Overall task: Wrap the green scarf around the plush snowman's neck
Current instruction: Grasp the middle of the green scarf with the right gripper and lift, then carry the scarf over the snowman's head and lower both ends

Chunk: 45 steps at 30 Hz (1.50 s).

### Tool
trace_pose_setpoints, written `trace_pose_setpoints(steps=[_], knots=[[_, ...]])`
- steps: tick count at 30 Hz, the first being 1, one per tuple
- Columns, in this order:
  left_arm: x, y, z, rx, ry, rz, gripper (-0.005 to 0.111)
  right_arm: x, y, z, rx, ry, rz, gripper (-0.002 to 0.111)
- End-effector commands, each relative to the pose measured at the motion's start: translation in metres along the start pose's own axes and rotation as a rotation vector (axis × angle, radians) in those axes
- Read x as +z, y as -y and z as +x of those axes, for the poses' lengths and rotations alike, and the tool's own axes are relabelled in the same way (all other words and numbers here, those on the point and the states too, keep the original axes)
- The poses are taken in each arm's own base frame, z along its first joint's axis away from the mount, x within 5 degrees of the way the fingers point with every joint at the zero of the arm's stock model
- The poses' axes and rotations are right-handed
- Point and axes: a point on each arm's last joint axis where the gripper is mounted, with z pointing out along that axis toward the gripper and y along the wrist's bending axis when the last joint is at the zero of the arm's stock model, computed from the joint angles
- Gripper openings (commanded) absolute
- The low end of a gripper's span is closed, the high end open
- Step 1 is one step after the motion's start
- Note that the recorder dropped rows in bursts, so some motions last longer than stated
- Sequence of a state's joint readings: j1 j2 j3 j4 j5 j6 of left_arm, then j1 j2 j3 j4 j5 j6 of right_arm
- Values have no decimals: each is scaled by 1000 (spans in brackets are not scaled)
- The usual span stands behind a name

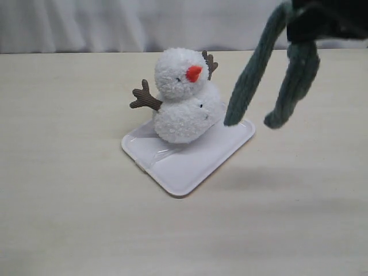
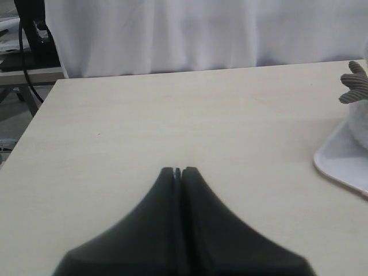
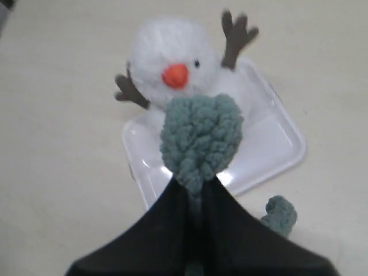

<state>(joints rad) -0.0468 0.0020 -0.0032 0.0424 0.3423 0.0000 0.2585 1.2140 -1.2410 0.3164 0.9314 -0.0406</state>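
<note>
The plush snowman [image 1: 183, 103] stands tilted on a white tray [image 1: 190, 158], orange nose toward the right. My right gripper [image 1: 313, 26] hangs high at the upper right, shut on the green scarf [image 1: 253, 75], whose two ends dangle to the right of the snowman without touching it. In the right wrist view the scarf [image 3: 201, 135] bulges from my right gripper [image 3: 195, 184] in front of the snowman [image 3: 172, 63]. One scarf end [image 3: 280, 214] hangs below. My left gripper [image 2: 177, 171] is shut and empty over bare table, left of the tray.
The pale wooden table [image 1: 69, 190] runs back to a white curtain [image 1: 115, 23]. From the left wrist, the tray's corner [image 2: 342, 161] and one twig arm [image 2: 353, 89] show, with the table's edge and cables [image 2: 26, 52] beyond it.
</note>
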Motion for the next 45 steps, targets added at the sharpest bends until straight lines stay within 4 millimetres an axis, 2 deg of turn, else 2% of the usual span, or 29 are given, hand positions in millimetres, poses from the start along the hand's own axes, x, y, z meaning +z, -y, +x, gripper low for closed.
trace_pose_setpoints(steps=[1,5,7,9,12,15,16,19,20,23,26,30,34,37,39,40,41,42,43,45], knots=[[0,0,0,-2,9,2,0,-39,-19,-17,-6,99,-80,4],[0,0,0,-2,9,2,0,-37,-37,-16,-119,34,-161,4],[0,0,0,-2,9,2,0,-27,-46,-12,-162,-9,-162,4],[0,0,0,-2,9,2,0,-9,-62,-8,-255,-42,-148,4],[0,0,0,-2,9,2,0,22,-100,11,-677,-142,-178,4],[0,0,0,-2,9,2,0,44,-120,25,-959,-194,-106,4],[0,0,0,-2,9,2,0,51,-125,29,-1110,-204,-39,4],[0,0,0,-2,9,2,0,73,-134,28,-1448,-205,243,4],[0,0,0,-2,9,2,0,87,-134,21,-1583,-194,387,4],[0,0,0,-2,9,2,0,108,-132,6,-1771,-157,602,4],[0,0,0,-2,9,2,0,127,-132,-2,-1858,-80,617,4],[0,0,0,-2,9,2,0,155,-133,-8,-1947,67,502,4],[0,0,0,-2,9,2,0,175,-128,-8,-2125,45,481,4],[0,0,0,-2,9,2,0,175,-125,-13,-2092,12,511,4],[0,0,0,-2,9,2,0,164,-127,-15,-2063,42,514,4],[0,0,0,-2,9,2,0,156,-130,-16,-2046,65,512,4],[0,0,0,-2,9,2,0,136,-134,-18,-1991,102,496,4],[0,0,0,-2,9,2,0,126,-135,-19,-1962,111,483,4],[0,0,0,-2,9,2,0,108,-135,-15,-1942,105,442,4],[0,0,0,-2,9,2,0,89,-126,-4,-1989,39,408,4]])
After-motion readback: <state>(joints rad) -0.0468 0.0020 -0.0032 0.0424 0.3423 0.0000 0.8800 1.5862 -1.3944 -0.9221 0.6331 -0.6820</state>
